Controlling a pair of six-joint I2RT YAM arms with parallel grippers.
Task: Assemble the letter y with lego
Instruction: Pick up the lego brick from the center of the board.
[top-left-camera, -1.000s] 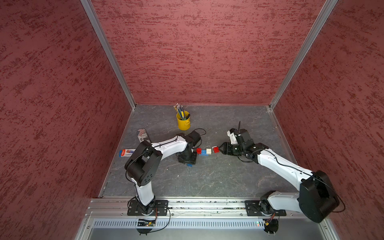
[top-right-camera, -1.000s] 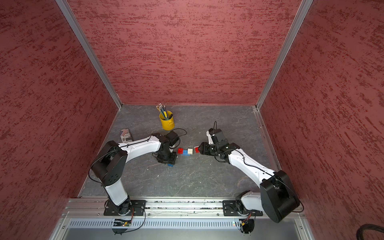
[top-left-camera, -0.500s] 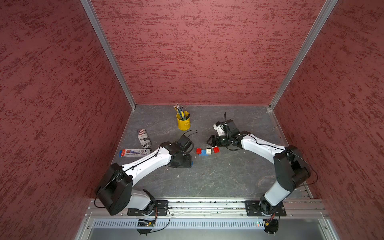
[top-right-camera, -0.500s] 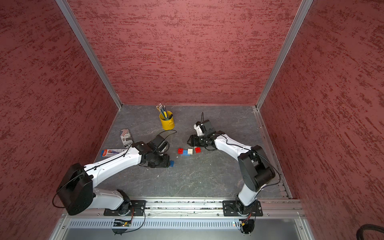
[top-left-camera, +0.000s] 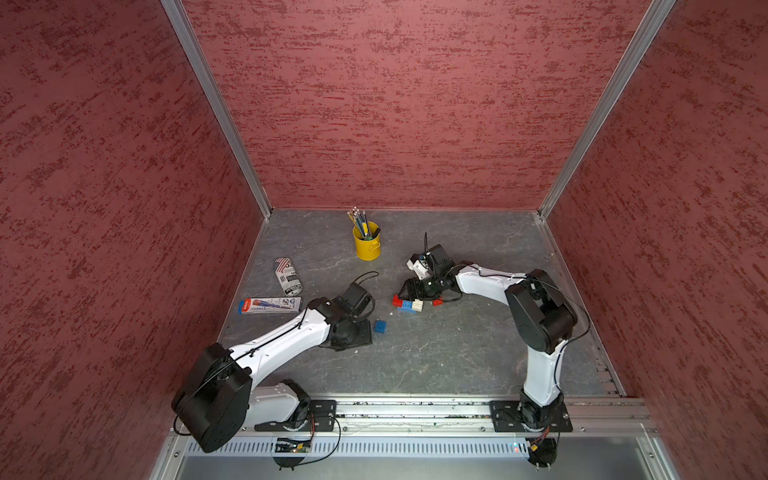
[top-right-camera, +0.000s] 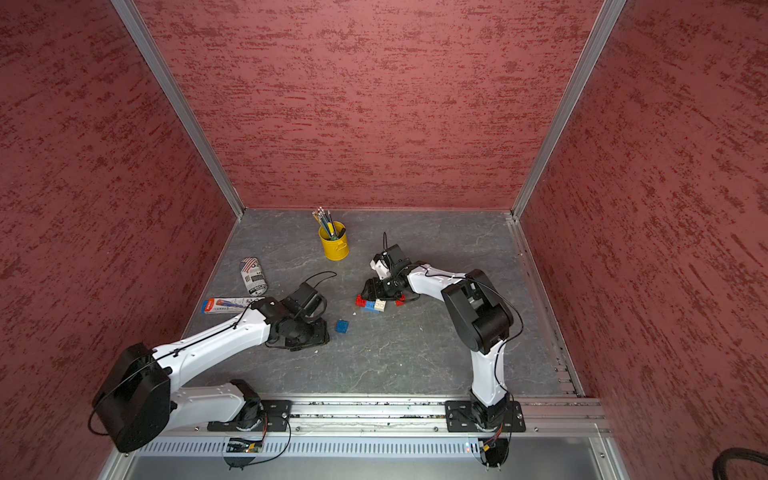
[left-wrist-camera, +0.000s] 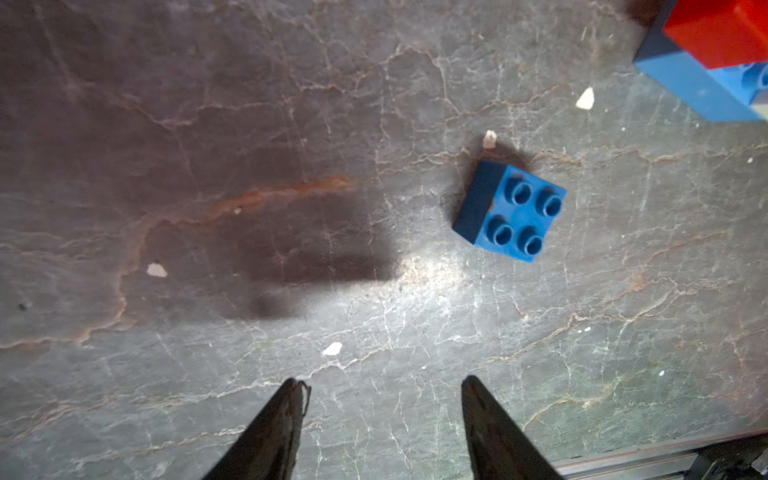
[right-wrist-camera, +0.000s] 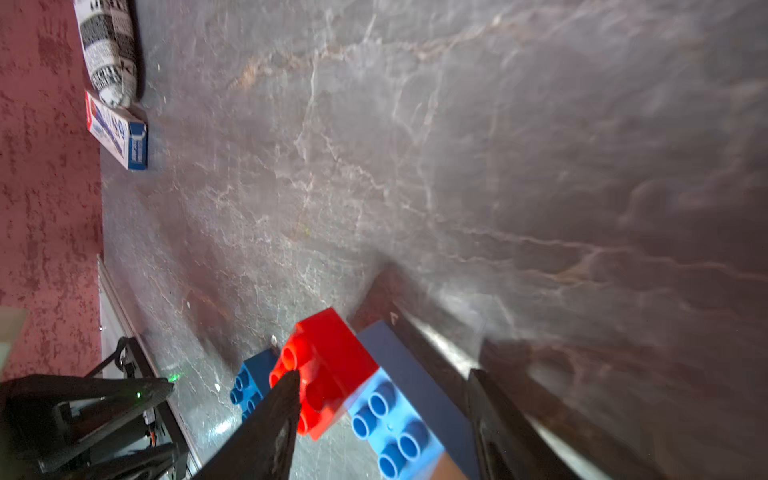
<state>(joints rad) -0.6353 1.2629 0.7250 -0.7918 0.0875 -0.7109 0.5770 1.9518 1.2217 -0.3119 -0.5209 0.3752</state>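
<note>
While the right gripper (right-wrist-camera: 382, 374) hangs with its jaws apart, the letter y (top-left-camera: 409, 305), a low row-like cluster of joined red, white and blue studded plastic bricks, sits between and just under the tips on the grey stone-look table (top-left-camera: 436, 353). No clamp is seen. One fingertip (right-wrist-camera: 286, 386) overlaps the red square brick (right-wrist-camera: 332, 353); the other stands just off the long blue rectangular brick (right-wrist-camera: 395, 419). The left gripper (left-wrist-camera: 382, 382) also has its jaws apart, nothing between them. The small blue square studded brick (left-wrist-camera: 513, 212) lies loose ahead of them, off to one side, apart from the cluster. Both top views add the white square brick (top-right-camera: 379, 305) and a second red square brick (top-right-camera: 400, 302) by the right jaws, neither clear in the right wrist view. Only the wrist views show the studs.
</note>
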